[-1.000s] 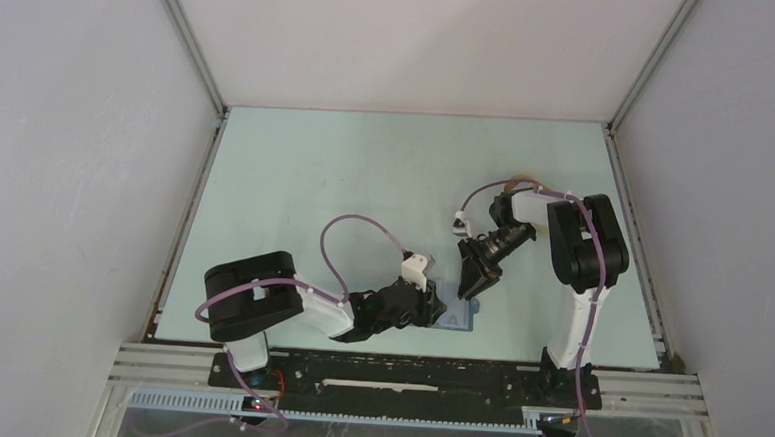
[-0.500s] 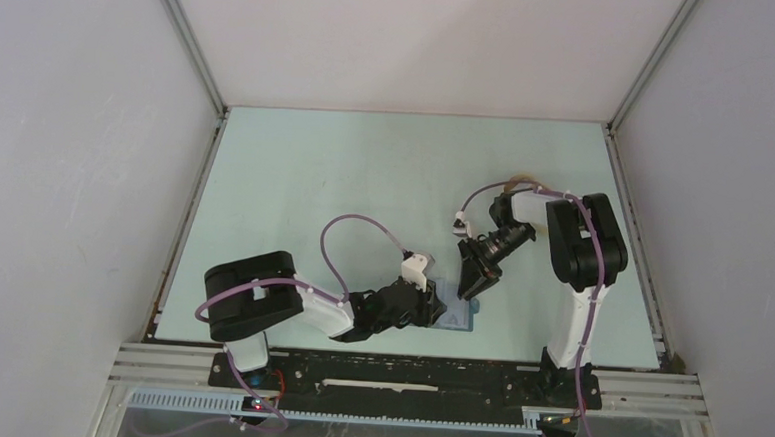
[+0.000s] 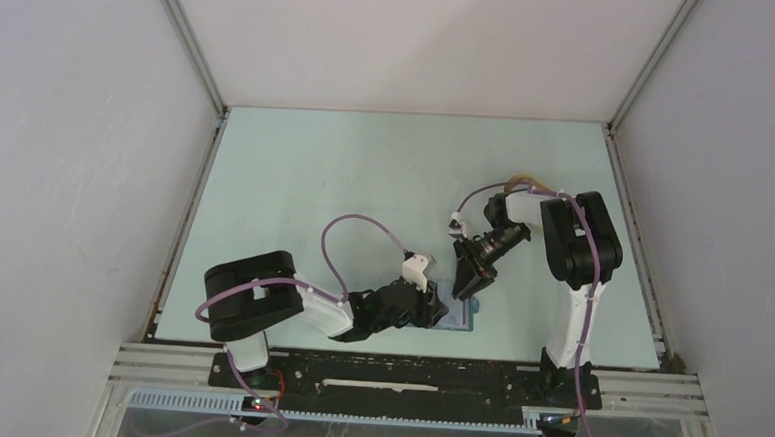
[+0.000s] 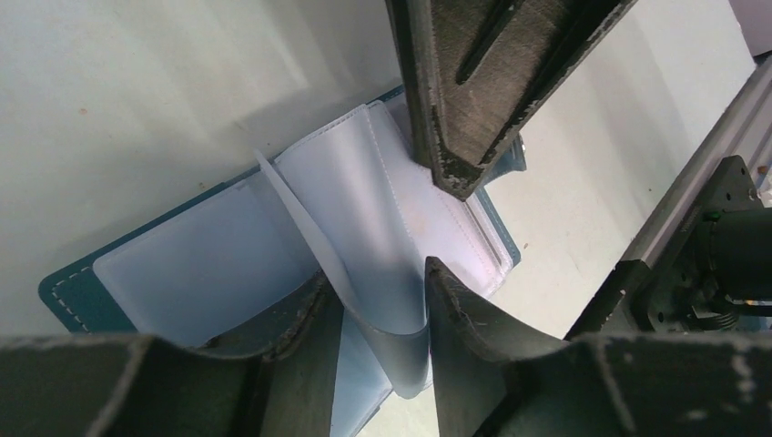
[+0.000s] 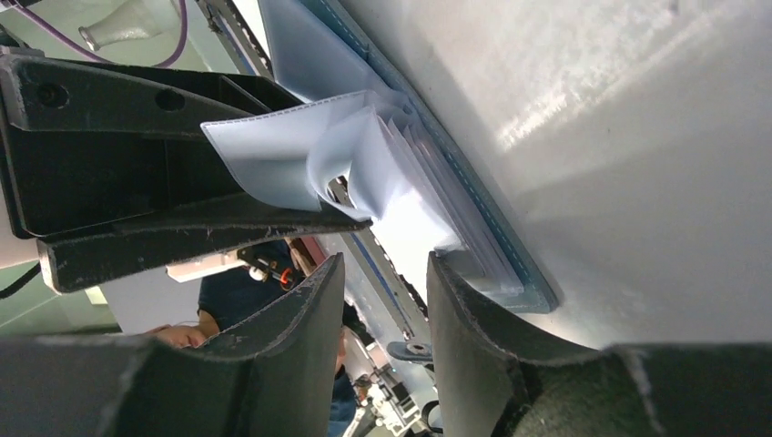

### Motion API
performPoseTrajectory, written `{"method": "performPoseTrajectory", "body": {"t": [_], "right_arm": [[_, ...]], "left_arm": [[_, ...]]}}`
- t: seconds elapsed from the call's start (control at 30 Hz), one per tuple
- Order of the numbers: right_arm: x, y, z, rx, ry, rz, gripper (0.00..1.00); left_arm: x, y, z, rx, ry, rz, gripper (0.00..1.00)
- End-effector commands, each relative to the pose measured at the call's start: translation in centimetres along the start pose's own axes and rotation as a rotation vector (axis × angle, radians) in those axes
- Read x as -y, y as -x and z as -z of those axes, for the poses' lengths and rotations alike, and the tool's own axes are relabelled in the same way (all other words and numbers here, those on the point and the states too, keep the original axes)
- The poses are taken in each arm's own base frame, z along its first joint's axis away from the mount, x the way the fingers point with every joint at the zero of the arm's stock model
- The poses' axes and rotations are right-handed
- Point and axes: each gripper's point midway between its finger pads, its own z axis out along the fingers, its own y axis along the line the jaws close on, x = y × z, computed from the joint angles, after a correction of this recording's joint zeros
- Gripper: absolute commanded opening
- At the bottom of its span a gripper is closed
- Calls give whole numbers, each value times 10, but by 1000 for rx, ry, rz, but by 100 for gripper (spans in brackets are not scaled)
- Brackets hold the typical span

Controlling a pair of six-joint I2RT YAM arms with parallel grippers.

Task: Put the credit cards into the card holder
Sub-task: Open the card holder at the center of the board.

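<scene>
The card holder (image 3: 458, 317) is lying open on the table (image 3: 346, 176), close to its near edge, between the two arms. The left jaws are standing slightly parted over the holder's near side, with one pale sleeve (image 4: 314, 232) curling up through the gap and leaning on a finger (image 4: 305, 323); they are not pressing it flat. The right jaws are reaching down from the far side, also narrowly parted and gripping nothing visible, tips nearly touching the stitched inner pocket (image 4: 410, 214). Whether the stacked layers (image 5: 428, 173) are cards is unclear.
</scene>
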Motion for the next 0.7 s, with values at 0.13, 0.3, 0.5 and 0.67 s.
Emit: {"method": "performPoseTrajectory", "body": {"t": [0.13, 0.3, 0.5, 0.67], "right_arm": [[3, 22, -9, 40, -10, -7, 47], [3, 26, -11, 60, -12, -25, 48], [-3, 29, -15, 62, 32, -31, 48], [-12, 28, -21, 50, 77, -23, 48]], "left_arm": [[7, -2, 1, 6, -64, -17, 51], [9, -2, 0, 1, -69, -17, 58], [9, -2, 0, 2, -69, -19, 70], [8, -3, -2, -3, -60, -19, 70]]}}
